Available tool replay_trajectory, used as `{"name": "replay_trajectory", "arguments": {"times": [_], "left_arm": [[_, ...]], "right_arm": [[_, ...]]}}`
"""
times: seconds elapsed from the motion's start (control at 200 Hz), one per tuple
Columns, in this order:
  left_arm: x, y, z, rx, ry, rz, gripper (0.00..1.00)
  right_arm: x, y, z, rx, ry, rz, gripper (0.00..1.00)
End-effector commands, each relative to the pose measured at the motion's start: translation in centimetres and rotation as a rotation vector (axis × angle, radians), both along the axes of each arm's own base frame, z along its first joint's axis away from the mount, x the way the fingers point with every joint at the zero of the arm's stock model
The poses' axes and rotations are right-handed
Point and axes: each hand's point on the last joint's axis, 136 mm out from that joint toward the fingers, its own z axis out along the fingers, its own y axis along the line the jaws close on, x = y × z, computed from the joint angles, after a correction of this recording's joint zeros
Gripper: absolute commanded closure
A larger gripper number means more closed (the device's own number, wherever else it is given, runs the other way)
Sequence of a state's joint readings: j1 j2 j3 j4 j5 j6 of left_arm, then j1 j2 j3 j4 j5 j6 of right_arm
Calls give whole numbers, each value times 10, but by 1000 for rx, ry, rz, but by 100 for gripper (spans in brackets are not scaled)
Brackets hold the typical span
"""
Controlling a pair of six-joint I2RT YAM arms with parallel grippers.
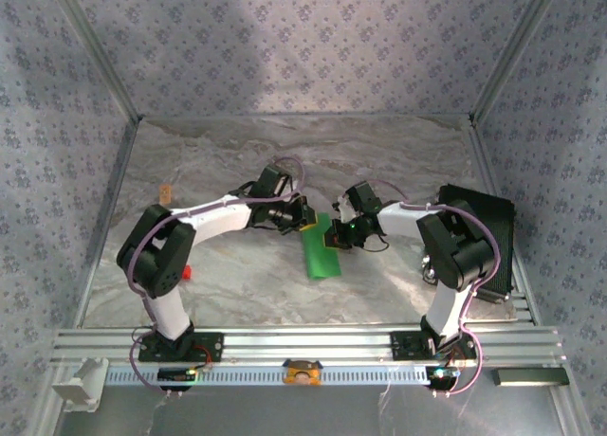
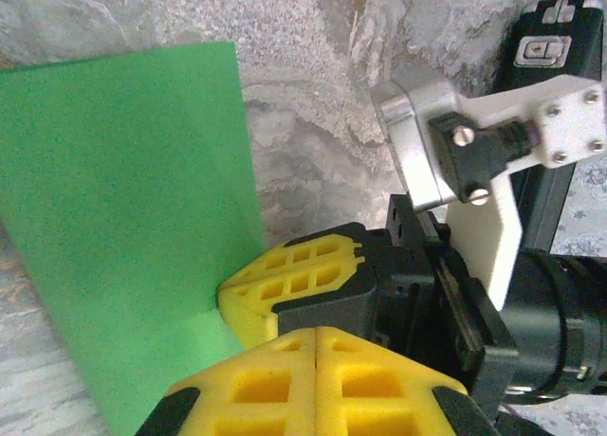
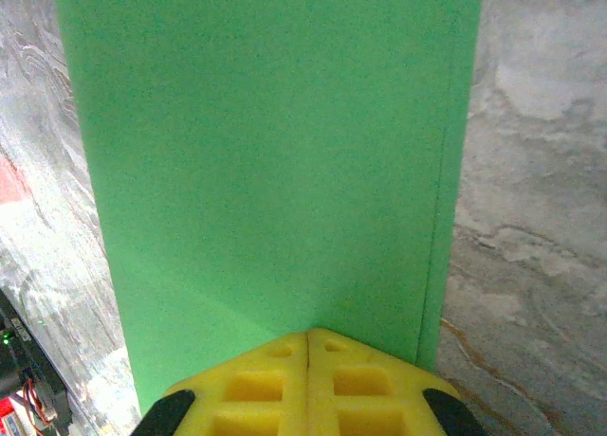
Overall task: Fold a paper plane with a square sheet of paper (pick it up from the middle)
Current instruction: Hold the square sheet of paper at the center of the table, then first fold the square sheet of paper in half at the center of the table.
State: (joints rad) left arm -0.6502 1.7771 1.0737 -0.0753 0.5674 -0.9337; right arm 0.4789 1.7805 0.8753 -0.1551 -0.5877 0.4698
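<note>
The square sheet of paper [image 1: 321, 253] lay on the bench [image 1: 379, 161] between my two arms as a long narrow strip. In the right wrist view a second layer's edge ran down its right side, so I judged the first lengthwise fold made. There was no pointed nose and no wings, so most of the paper plane was not yet done: the corner folds, the centre crease and the wing folds.

My left arm [image 1: 204, 213] reached in from the left and my right arm [image 1: 417, 213] from the right, both wrists low over the strip's far end and almost meeting. My right jaws were closed at the paper's right long edge, the sheet running straight out from their tips. My left jaws were pressed together at the sheet's edge. Whether they actually pinched paper, I could not tell.
</note>
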Motion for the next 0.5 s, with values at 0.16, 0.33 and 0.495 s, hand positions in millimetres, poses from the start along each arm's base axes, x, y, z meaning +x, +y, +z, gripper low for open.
{"name": "replay_trajectory", "arguments": {"times": [0.16,0.33,0.495], "left_arm": [[-12,2,-36,29,89,-27,100],[-15,8,-49,54,99,-28,100],[-16,14,-56,68,96,-28,100]], "right_arm": [[-16,-24,-29,-121,88,-31,100],[-18,-24,-30,-114,88,-32,100],[-19,-25,-32,-116,90,-32,100]]}}
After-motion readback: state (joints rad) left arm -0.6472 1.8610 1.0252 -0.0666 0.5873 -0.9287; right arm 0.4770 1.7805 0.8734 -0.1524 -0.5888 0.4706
